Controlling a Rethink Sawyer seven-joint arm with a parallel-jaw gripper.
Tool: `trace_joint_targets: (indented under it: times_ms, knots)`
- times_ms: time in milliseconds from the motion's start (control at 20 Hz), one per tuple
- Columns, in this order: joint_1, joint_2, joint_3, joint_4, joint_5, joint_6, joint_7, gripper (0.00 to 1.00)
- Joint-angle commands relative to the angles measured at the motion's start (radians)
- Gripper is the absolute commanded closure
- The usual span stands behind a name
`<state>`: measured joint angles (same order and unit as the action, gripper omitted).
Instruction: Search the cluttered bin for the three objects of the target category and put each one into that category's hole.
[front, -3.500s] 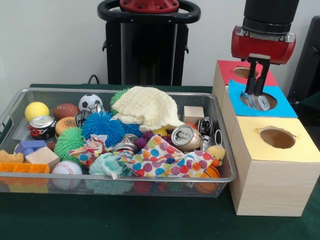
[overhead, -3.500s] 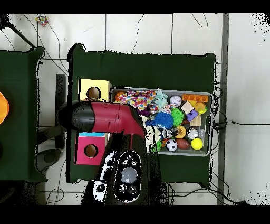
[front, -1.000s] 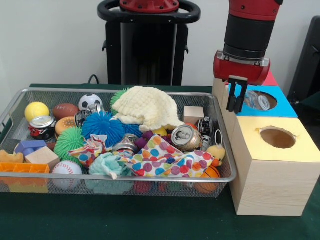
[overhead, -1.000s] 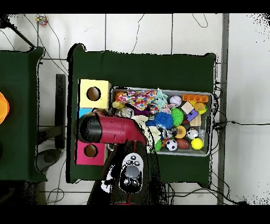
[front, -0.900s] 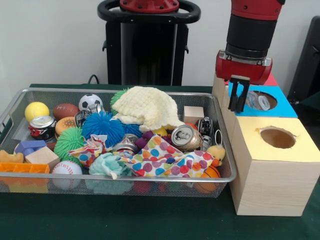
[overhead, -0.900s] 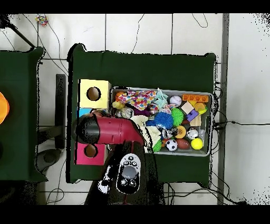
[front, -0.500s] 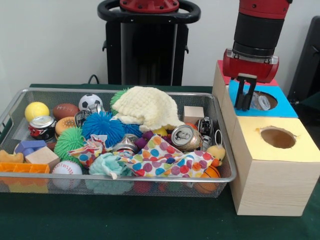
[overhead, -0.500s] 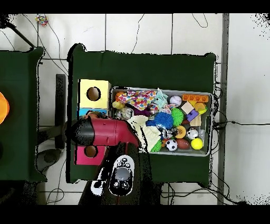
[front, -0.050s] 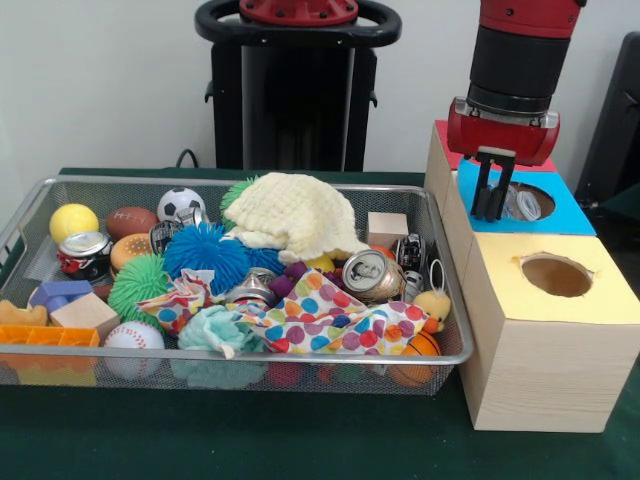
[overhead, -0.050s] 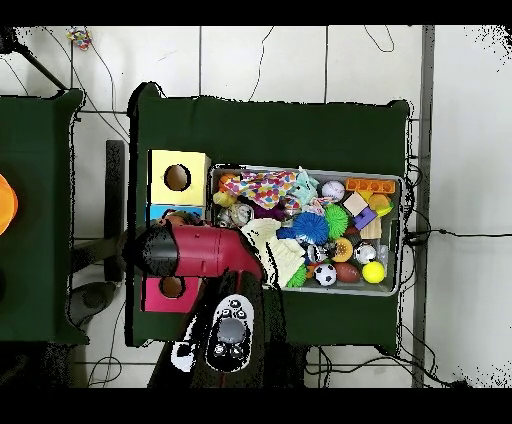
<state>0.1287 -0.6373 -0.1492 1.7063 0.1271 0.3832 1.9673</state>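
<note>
Gripper (front, -0.050s: 492, 200): fingers together, empty, above blue box's (front, -0.050s: 560, 213) hole.
Wire bin (front, -0.050s: 445, 285): cluttered, just beside blue box.
Crushed can (front, -0.050s: 371, 275): in bin.

arm (front, -0.050s: 515, 60) upright, jaws closed, empty

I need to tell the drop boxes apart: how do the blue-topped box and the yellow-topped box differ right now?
The blue-topped box sits farther back, with the claw hanging at its hole and something clear showing inside; the yellow-topped box stands nearest, and its hole looks dark, with nothing above it. Both are pale wooden boxes with one round top hole.
</note>
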Motion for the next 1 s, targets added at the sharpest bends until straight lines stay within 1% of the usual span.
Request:
trace_joint_targets:
  times_ms: [50,500,1000]
  knots:
    - [0.003,0.064,0.088,0.093,0.042,-0.022,0.194,1.00]
    - [0.043,0.043,0.053,0.108,0.058,0.025,0.223,1.00]
    - [0.072,0.008,0.033,0.134,0.092,0.076,0.227,1.00]
